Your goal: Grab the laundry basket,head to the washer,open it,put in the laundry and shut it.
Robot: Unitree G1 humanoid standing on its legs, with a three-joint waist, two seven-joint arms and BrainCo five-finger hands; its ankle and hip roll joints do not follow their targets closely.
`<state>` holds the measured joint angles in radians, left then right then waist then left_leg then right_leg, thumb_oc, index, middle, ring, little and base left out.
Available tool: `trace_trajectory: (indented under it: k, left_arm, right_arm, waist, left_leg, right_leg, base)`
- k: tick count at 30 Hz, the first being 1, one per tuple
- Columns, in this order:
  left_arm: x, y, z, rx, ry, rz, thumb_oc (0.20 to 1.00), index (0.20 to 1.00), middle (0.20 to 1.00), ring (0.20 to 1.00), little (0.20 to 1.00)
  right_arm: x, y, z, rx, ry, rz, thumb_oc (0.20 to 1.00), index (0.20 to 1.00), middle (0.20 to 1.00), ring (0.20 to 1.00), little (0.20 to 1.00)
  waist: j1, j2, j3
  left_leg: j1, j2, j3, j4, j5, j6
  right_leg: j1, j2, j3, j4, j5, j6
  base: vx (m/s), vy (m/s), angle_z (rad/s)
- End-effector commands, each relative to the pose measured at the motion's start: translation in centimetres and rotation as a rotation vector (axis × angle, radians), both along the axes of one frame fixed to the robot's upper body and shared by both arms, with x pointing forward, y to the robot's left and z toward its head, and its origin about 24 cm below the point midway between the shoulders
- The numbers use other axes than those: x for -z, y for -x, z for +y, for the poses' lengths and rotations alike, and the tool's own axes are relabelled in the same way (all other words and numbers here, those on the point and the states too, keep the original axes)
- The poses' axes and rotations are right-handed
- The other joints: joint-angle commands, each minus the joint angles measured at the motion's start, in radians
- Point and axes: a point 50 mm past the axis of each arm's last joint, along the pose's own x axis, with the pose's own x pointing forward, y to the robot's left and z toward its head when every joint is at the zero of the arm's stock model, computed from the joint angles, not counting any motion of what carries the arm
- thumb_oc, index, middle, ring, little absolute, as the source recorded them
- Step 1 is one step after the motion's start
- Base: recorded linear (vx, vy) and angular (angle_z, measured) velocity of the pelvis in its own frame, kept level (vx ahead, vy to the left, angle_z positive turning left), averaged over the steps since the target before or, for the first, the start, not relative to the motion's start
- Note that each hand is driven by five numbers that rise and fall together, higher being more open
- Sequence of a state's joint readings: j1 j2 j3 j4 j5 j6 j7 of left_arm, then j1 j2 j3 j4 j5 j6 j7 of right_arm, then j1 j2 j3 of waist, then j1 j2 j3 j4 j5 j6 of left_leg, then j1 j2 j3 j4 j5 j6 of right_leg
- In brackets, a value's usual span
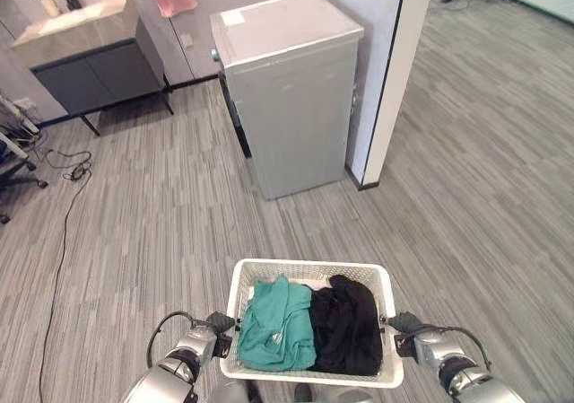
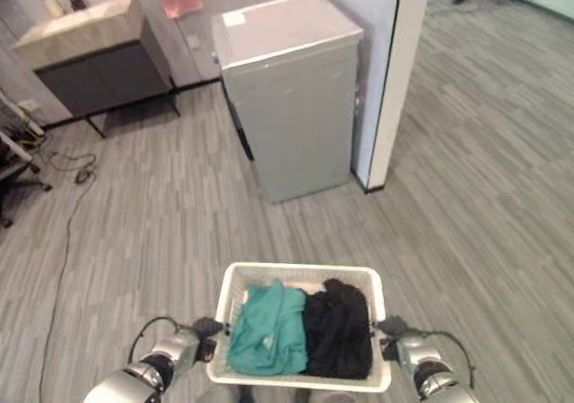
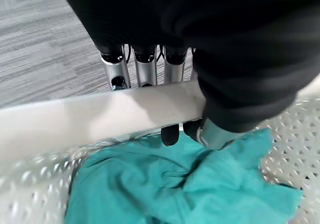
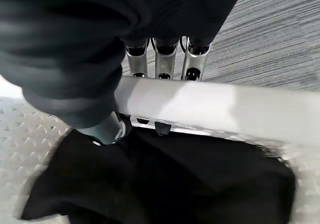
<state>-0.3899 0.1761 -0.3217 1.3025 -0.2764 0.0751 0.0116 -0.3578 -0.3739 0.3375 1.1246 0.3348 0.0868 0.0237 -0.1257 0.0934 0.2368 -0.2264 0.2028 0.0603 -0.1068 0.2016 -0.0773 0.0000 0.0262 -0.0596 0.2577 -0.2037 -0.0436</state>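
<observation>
Silver-grey arms, dark-covered hands
The left hand [image 1: 218,323] and right hand [image 1: 406,323] had silver fingers [image 3: 145,69] with dark tips, under black ribbed covers.

Bright even indoor light, soft shadows, wrist views blurred close-up

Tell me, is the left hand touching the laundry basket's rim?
Touching. In the left wrist view the left hand has its fingers curled over the white rim of the laundry basket, dark tips hooked inside above the teal garment.
</observation>
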Motion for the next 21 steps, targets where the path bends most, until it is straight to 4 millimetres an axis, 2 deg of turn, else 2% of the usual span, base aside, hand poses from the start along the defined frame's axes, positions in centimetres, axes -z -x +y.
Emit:
trace_trajectory:
  k: [1, 2, 3, 4, 6, 7, 8, 9, 11, 13, 14, 15, 17, 18, 20, 21]
  left_arm:
    - [-0.8, -0.9, 2.2, -0.015, -0.069, -0.031, 0.200, 0.200, 0.200, 0.200, 0.200]
    - [-0.6, -0.5, 2.3, -0.014, -0.069, -0.021, 0.200, 0.200, 0.200, 0.200, 0.200]
    - [-0.7, -0.5, 2.3, -0.005, -0.071, -0.022, 0.200, 0.200, 0.200, 0.200, 0.200]
    - [-0.6, -0.5, 2.3, 0.001, -0.076, -0.024, 0.200, 0.200, 0.200, 0.200, 0.200]
    - [-0.6, -0.5, 2.3, 0.001, -0.076, -0.024, 0.200, 0.200, 0.200, 0.200, 0.200]
    - [-0.8, -0.7, 2.4, 0.015, -0.088, -0.035, 0.200, 0.200, 0.200, 0.200, 0.200]
    - [-0.8, -0.7, 2.4, 0.015, -0.088, -0.035, 0.200, 0.200, 0.200, 0.200, 0.200]
    - [-1.0, -0.9, 2.7, 0.012, -0.094, -0.048, 0.200, 0.200, 0.200, 0.200, 0.200]
    - [-1.1, -0.9, 3.1, 0.003, -0.103, -0.052, 0.200, 0.200, 0.200, 0.200, 0.200]
    - [-1.2, -0.9, 3.7, -0.008, -0.114, -0.052, 0.200, 0.200, 0.200, 0.200, 0.200]
    - [-1.4, -0.9, 4.3, -0.018, -0.128, -0.052, 0.200, 0.200, 0.200, 0.200, 0.200]
    - [-1.5, -0.9, 4.6, -0.029, -0.137, -0.053, 0.200, 0.200, 0.200, 0.200, 0.200]
    - [-1.6, -0.9, 5.2, -0.043, -0.148, -0.054, 0.200, 0.200, 0.200, 0.200, 0.200]
    - [-1.7, -1.0, 5.4, -0.041, -0.148, -0.056, 0.200, 0.200, 0.200, 0.200, 0.200]
    - [-1.8, -1.1, 5.3, -0.046, -0.146, -0.063, 0.200, 0.200, 0.200, 0.200, 0.200]
    - [-1.9, -1.2, 5.3, -0.036, -0.148, -0.066, 0.200, 0.200, 0.200, 0.200, 0.200]
  right_arm:
    - [1.1, 2.0, -0.4, 0.000, 0.002, 0.029, 0.200, 0.200, 0.200, 0.200, 0.200]
    - [1.3, 2.4, -0.4, -0.013, 0.008, 0.045, 0.200, 0.200, 0.200, 0.200, 0.200]
    - [1.4, 2.6, -0.5, -0.016, 0.012, 0.055, 0.200, 0.200, 0.200, 0.200, 0.200]
    - [1.6, 2.9, -0.5, -0.009, 0.009, 0.062, 0.200, 0.200, 0.200, 0.200, 0.200]
    - [1.6, 2.9, -0.5, -0.009, 0.009, 0.062, 0.200, 0.200, 0.200, 0.200, 0.200]
    - [1.8, 3.1, -0.3, 0.002, -0.009, 0.069, 0.200, 0.200, 0.200, 0.200, 0.200]
    - [1.8, 3.1, -0.3, 0.002, -0.008, 0.069, 0.200, 0.200, 0.200, 0.200, 0.200]
    - [2.1, 3.3, 0.1, -0.006, -0.018, 0.077, 0.200, 0.200, 0.200, 0.200, 0.200]
    - [2.0, 2.7, 0.9, -0.030, -0.022, 0.067, 0.200, 0.200, 0.200, 0.200, 0.200]
    - [1.8, 2.2, 1.7, -0.042, -0.041, 0.048, 0.200, 0.200, 0.200, 0.200, 0.200]
    - [1.6, 1.8, 2.3, -0.052, -0.057, 0.029, 0.200, 0.200, 0.200, 0.200, 0.200]
    - [1.6, 1.7, 2.6, -0.060, -0.061, 0.026, 0.200, 0.200, 0.200, 0.200, 0.200]
    - [1.6, 1.6, 3.0, -0.066, -0.070, 0.019, 0.200, 0.200, 0.200, 0.200, 0.200]
    - [1.5, 1.4, 3.2, -0.069, -0.078, 0.009, 0.200, 0.200, 0.200, 0.200, 0.200]
    - [1.5, 1.3, 3.4, -0.060, -0.089, -0.001, 0.200, 0.200, 0.200, 0.200, 0.200]
    - [1.3, 1.1, 3.4, -0.062, -0.093, -0.013, 0.200, 0.200, 0.200, 0.200, 0.200]
  waist:
    - [-0.007, -0.070, -0.093]
    - [-0.002, -0.053, -0.108]
    - [-0.001, -0.047, -0.123]
    - [0.000, -0.042, -0.130]
    - [0.000, -0.043, -0.131]
    - [0.001, -0.056, -0.137]
    - [0.003, -0.053, -0.139]
    - [0.010, -0.061, -0.145]
    - [0.019, -0.061, -0.136]
    - [0.027, -0.056, -0.121]
    - [0.030, -0.054, -0.108]
    - [0.025, -0.050, -0.099]
    - [0.007, -0.049, -0.092]
    - [-0.004, -0.049, -0.094]
    - [-0.008, -0.048, -0.090]
    - [-0.011, -0.048, -0.089]
  left_leg:
    - [0.016, 0.008, 0.093, 0.020, 0.028, -0.063]
    - [0.057, 0.017, 0.117, 0.022, 0.041, -0.064]
    - [0.067, 0.003, 0.109, 0.032, 0.050, -0.060]
    - [0.043, -0.022, 0.101, 0.089, 0.038, -0.045]
    - [0.042, -0.023, 0.102, 0.090, 0.037, -0.045]
    - [0.017, -0.069, 0.123, 0.192, -0.012, -0.019]
    - [0.014, -0.066, 0.124, 0.192, -0.011, -0.020]
    - [0.022, -0.100, 0.161, 0.220, -0.062, 0.012]
    - [0.053, -0.113, 0.194, 0.203, -0.084, 0.032]
    - [0.098, -0.125, 0.229, 0.175, -0.104, 0.049]
    - [0.120, -0.131, 0.247, 0.160, -0.112, 0.059]
    - [0.135, -0.138, 0.251, 0.150, -0.117, 0.065]
    - [0.148, -0.156, 0.237, 0.136, -0.123, 0.070]
    - [0.153, -0.164, 0.226, 0.126, -0.123, 0.074]
    - [0.176, -0.180, 0.218, 0.107, -0.129, 0.077]
    - [0.193, -0.187, 0.218, 0.100, -0.136, 0.076]
  right_leg:
    - [0.172, -0.066, 0.083, -0.219, 0.152, 0.104]
    - [0.207, -0.069, 0.103, -0.223, 0.123, 0.112]
    - [0.231, -0.084, 0.110, -0.222, 0.100, 0.118]
    - [0.232, -0.120, 0.123, -0.204, 0.096, 0.132]
    - [0.232, -0.121, 0.123, -0.204, 0.095, 0.132]
    - [0.221, -0.174, 0.137, -0.159, 0.120, 0.158]
    - [0.217, -0.171, 0.139, -0.159, 0.122, 0.157]
    - [0.180, -0.218, 0.152, -0.100, 0.197, 0.180]
    - [0.122, -0.243, 0.159, -0.030, 0.299, 0.183]
    - [0.071, -0.283, 0.089, 0.026, 0.358, 0.179]
    - [0.043, -0.304, 0.032, 0.060, 0.390, 0.177]
    - [0.026, -0.306, 0.002, 0.085, 0.390, 0.178]
    - [0.001, -0.220, 0.050, 0.102, 0.349, 0.180]
    - [-0.033, -0.149, 0.096, 0.109, 0.308, 0.168]
    - [-0.037, -0.103, 0.073, 0.063, 0.224, 0.155]
    - [-0.070, -0.059, 0.061, 0.036, 0.198, 0.141]
  base:
    - [0.42, 0.225, -0.77]
    - [0.58, 0.358, -0.26]
    - [0.66, 0.545, -0.62]
    - [0.39, 0.386, -0.34]
    - [0.23, 0.249, -0.31]
    - [0.23, 0.242, -0.33]
    - [0.42, 0.486, -0.10]
    - [0.27, 0.350, -0.14]
    - [0.27, 0.402, -0.51]
    - [0.17, 0.370, -0.57]
    - [0.13, 0.373, -0.42]
    - [0.13, 0.355, -0.29]
    - [0.16, 0.248, 0.04]
    - [0.19, 0.209, 0.18]
    - [0.19, 0.190, 0.18]
    - [0.18, 0.151, 0.14]
